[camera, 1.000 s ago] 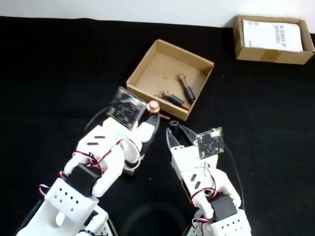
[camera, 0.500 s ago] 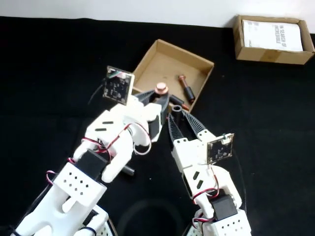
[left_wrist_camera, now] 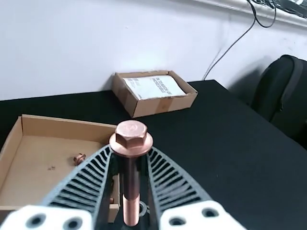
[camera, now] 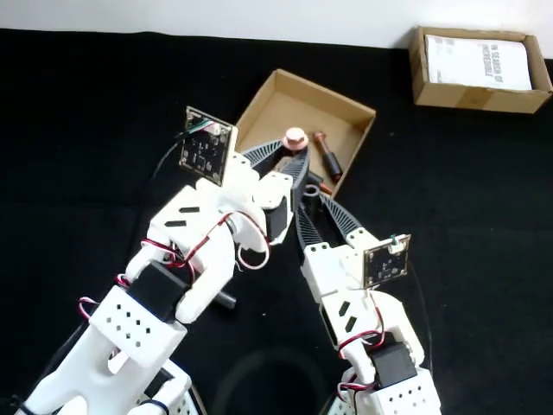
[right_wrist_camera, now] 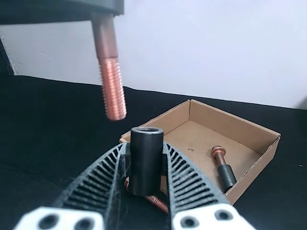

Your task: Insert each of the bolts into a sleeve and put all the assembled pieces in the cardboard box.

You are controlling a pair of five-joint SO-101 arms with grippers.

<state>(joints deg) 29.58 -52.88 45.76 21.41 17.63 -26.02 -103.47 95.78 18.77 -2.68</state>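
Bolt held above sleeve
Left hand clamps the upright bolt; right hand clamps the upright sleeve beside the cardboard box.

Black table bears cardboard box and smaller box.

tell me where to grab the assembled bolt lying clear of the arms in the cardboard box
Grip the black sleeve, coming straight down, claw closing across its width. The piece lies flat on the floor of the cardboard box and the sleeve is its thickest part; the nearby wall would likely block a sideways approach.
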